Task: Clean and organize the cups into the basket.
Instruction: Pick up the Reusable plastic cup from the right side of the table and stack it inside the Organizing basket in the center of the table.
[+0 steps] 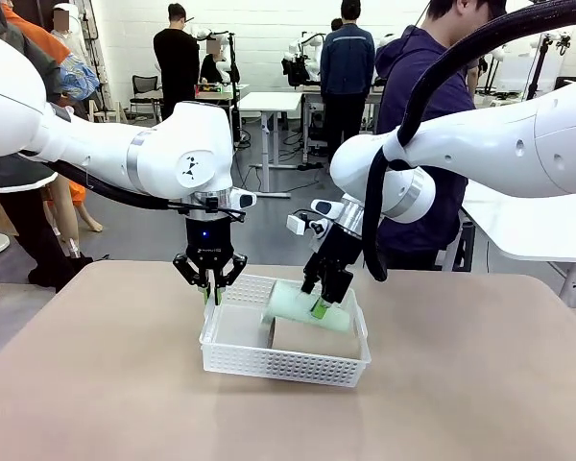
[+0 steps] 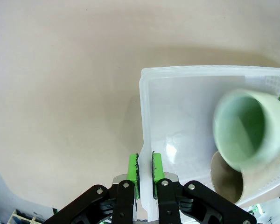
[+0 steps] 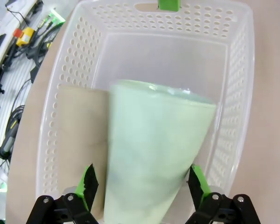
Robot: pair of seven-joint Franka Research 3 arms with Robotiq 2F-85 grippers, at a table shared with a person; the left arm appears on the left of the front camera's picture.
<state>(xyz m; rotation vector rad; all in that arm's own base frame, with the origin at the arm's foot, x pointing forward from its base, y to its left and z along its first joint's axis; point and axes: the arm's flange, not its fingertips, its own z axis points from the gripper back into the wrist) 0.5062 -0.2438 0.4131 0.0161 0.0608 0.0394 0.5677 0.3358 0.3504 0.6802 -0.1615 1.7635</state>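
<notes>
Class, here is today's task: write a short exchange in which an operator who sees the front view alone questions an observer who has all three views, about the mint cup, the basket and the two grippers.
Operator: Is the right gripper clamped on the mint cup?
Observer: No. The right wrist view shows its jaws wide open, with the cup lying on its side between them, inside the basket.
Operator: What is the left gripper doing at the basket's end?
Observer: The left wrist view shows it shut on the end wall's rim, one pad inside the basket and one outside.
</notes>
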